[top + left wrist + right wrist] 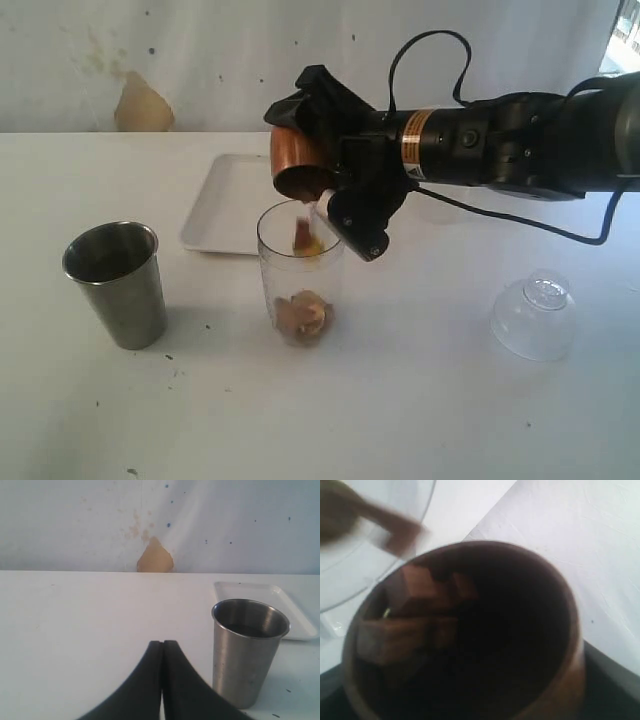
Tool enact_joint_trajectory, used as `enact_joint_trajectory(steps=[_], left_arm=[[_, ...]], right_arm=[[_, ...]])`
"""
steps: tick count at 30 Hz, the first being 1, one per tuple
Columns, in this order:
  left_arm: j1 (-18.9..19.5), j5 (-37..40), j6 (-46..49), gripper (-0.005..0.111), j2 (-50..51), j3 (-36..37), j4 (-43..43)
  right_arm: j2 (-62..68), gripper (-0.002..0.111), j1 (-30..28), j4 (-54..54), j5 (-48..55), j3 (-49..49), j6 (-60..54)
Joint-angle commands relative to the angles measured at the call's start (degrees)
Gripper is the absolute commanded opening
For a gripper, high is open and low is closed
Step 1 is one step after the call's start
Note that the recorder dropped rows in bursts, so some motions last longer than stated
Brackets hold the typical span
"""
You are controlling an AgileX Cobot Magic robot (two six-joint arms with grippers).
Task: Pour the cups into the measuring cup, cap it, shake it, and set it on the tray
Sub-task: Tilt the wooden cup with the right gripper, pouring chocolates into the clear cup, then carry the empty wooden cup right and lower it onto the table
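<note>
My right gripper (312,150) is shut on the brown wooden cup (298,163), tipped mouth-down over the clear measuring cup (300,285). Brown pieces lie at the measuring cup's bottom and one falls inside it. In the right wrist view the wooden cup (555,630) fills the frame with brown chunks still inside; the measuring cup's rim (395,545) shows beyond. The steel tumbler (116,284) stands upright at the left. In the left wrist view my left gripper (163,643) is shut and empty beside the steel tumbler (247,652). The white tray (225,205) lies behind the measuring cup.
A clear dome lid (534,315) rests on the table at the right. The right arm's cable loops above and behind it. A brown patch (142,105) marks the back wall. The tray's corner (260,592) shows beyond the tumbler in the left wrist view.
</note>
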Motion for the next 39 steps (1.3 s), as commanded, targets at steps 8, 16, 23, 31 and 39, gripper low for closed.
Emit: enact_joint_trajectory(steps=[8, 16, 23, 31, 39], left_arm=[[-0.1, -0.7, 0.0, 0.000, -0.3, 0.2, 0.2], [-0.1, -0.7, 0.0, 0.000, -0.3, 0.2, 0.2], [-0.1, -0.7, 0.0, 0.000, -0.3, 0.2, 0.2], [-0.1, -0.7, 0.0, 0.000, -0.3, 0.2, 0.2], [-0.1, -0.7, 0.0, 0.000, -0.3, 0.2, 0.2]], right_arm=[[-0.7, 0.000, 0.1, 0.3, -0.7, -0.5, -0.6], [-0.7, 0.000, 0.1, 3.4, -0.7, -0.5, 3.8], [-0.7, 0.000, 0.1, 14.6, -3.9, -0.5, 29.3], [-4.1, 0.000, -0.7, 36.6, -3.6, -0.5, 52.5], [-9.0, 0.000, -14.8, 62.7, 9.7, -0.5, 53.6]])
